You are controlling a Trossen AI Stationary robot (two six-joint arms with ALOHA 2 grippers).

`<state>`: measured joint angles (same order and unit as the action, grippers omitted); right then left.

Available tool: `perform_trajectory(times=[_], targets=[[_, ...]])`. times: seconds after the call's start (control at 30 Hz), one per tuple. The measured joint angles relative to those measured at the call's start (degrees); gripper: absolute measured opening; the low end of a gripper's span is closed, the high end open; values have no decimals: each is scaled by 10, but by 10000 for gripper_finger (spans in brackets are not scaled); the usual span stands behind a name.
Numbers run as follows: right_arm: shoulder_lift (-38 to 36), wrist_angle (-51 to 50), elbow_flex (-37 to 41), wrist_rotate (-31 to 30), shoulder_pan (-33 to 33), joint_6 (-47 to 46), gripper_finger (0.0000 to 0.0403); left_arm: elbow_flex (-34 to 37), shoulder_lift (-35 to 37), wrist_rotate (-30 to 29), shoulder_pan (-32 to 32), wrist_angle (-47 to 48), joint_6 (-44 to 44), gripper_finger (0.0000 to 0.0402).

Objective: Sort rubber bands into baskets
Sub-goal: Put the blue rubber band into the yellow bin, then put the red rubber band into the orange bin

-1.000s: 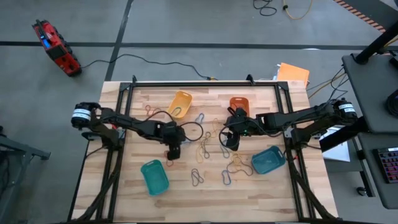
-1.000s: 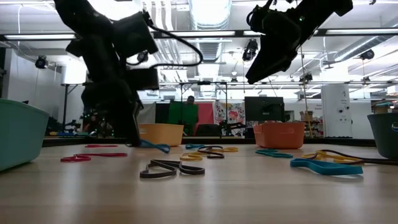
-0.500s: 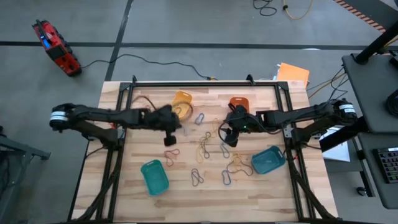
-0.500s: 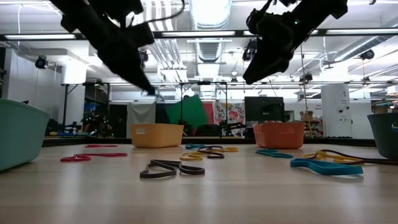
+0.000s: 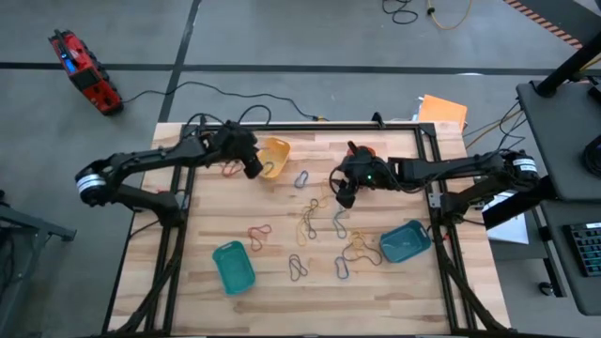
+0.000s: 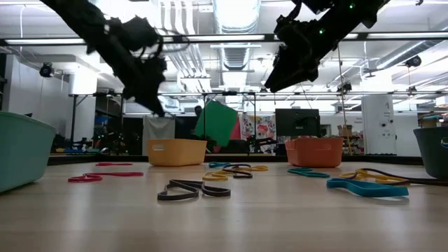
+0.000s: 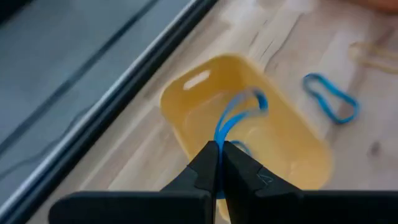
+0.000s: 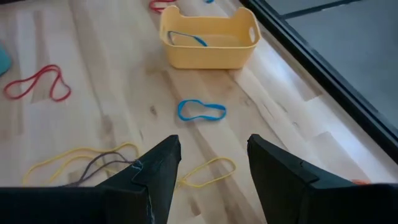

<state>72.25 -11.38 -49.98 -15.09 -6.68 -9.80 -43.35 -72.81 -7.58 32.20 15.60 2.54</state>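
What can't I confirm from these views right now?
- Orange basket contents: high view, mostly covered by the right arm; low view shows only its wall.
- Far end of the blue rubber band pinched by the left gripper: blurred in left wrist view.

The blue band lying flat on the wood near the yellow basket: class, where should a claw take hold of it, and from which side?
Grip the blue band at its pinched middle, coming straight down from above. It lies flat on the table as a narrow-waisted loop, so the two strands run closest there and one pinch catches both. It lies apart from the yellow basket with bare wood around it. The right claw is open nearby.
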Motion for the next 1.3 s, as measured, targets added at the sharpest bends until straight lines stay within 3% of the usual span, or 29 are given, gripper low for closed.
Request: perform_trajectory(times=[0.3, 0.63, 1.1, 1.3], targets=[[0, 0, 0, 0, -23, 0, 183, 0, -86, 31, 16, -20, 14, 0], [0, -1, 1, 0, -24, 3, 183, 0, -104, 38, 16, -40, 10, 5], [0, -1, 2, 0, -24, 4, 183, 0, -99, 38, 15, -55, 2, 110], [0, -1, 2, 0, -24, -1, 183, 0, -86, 37, 7, -54, -3, 130]])
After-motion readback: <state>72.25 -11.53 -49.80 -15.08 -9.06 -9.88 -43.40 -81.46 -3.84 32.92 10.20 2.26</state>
